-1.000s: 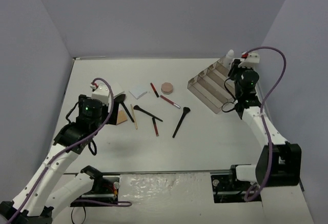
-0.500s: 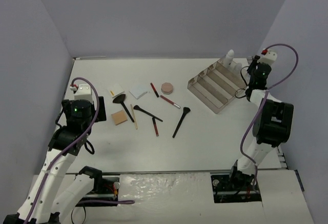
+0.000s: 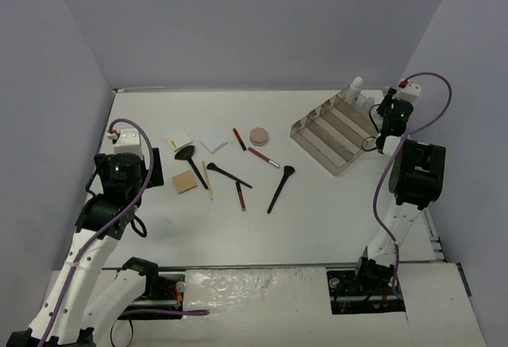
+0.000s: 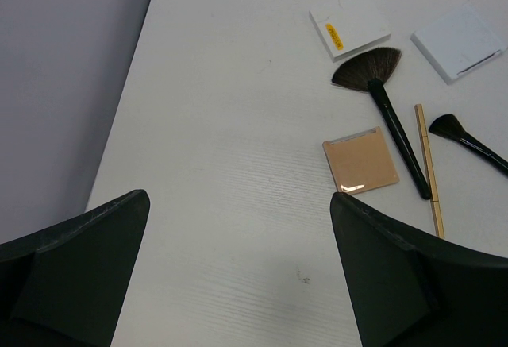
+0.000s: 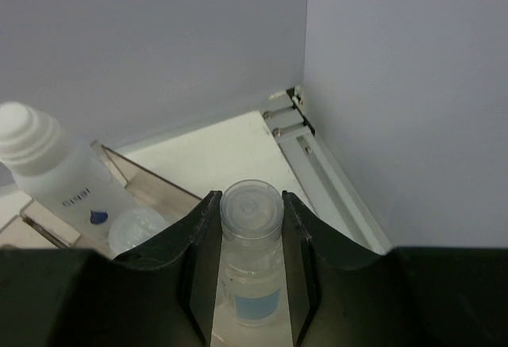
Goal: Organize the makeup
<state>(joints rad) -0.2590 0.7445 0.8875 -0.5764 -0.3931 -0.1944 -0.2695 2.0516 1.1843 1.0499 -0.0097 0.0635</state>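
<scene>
**Right arm edges toward the tray with a bottle in its grip**

Over the last half second the right gripper has shifted slightly left, toward the far end of the tray. The left arm has hardly moved in that time. A full second ago it hung over the square pads. It has since drawn back to the left side of the table, uncovering the white pad and the tan pad.

Only the right wrist view shows us the grasp. The fingers are clamped on a small clear bottle, held upright just beside the tray near the table's far right corner. We cannot tell whether its base touches the table. To its left a taller white-capped bottle stands in the tray's end compartment, with a round cap next to it.

The left wrist view shows the left gripper spread wide and holding nothing above bare table. Ahead of it lie the two pads, the fan brush and the wooden pencil.

Only the overhead view shows us all the rest of the makeup, loose on the table left of the tray. There we see the pale-blue pad, the pink compact, three red pencils and two more black brushes.
</scene>
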